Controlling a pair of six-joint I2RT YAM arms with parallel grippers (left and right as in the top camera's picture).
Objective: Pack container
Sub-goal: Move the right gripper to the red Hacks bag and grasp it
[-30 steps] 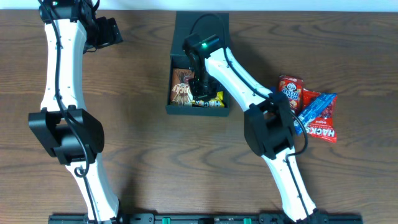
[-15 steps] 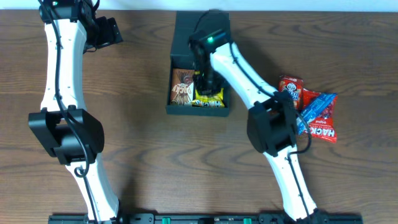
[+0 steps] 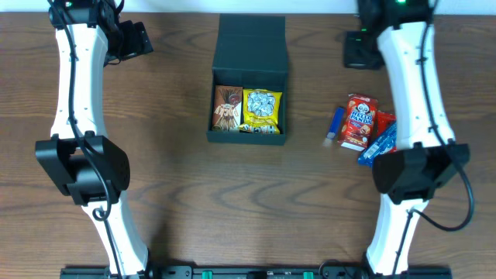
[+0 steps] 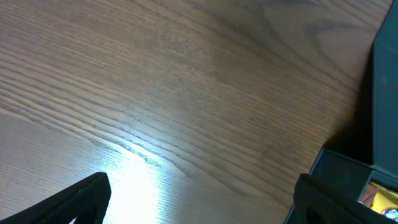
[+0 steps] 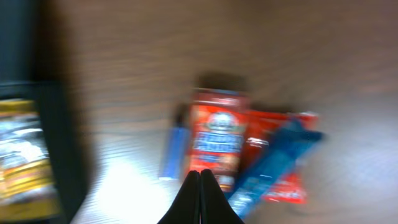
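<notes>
The container (image 3: 246, 138) lies open on the surface (image 3: 170, 178), holding a brown packet (image 3: 227, 107) and a yellow packet (image 3: 262, 108). It looks like light cardboard, stiff yet crushable, and is best taken by the free edge of its lid (image 3: 252, 43). The left gripper (image 4: 199, 208) gapes empty, and the right gripper (image 5: 200, 185) is clenched on nothing. Only the overhead view shows both packed packets. The blurred right wrist view shows a loose red packet (image 5: 217, 140).

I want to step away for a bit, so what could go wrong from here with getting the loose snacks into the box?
The red packet and blue packet lie overlapping, with a small blue stick close by, so the shut right gripper may lift two or drag neighbours. The brown packet and yellow packet already cover the container floor; more must stack on top and might stop the lid closing.
</notes>
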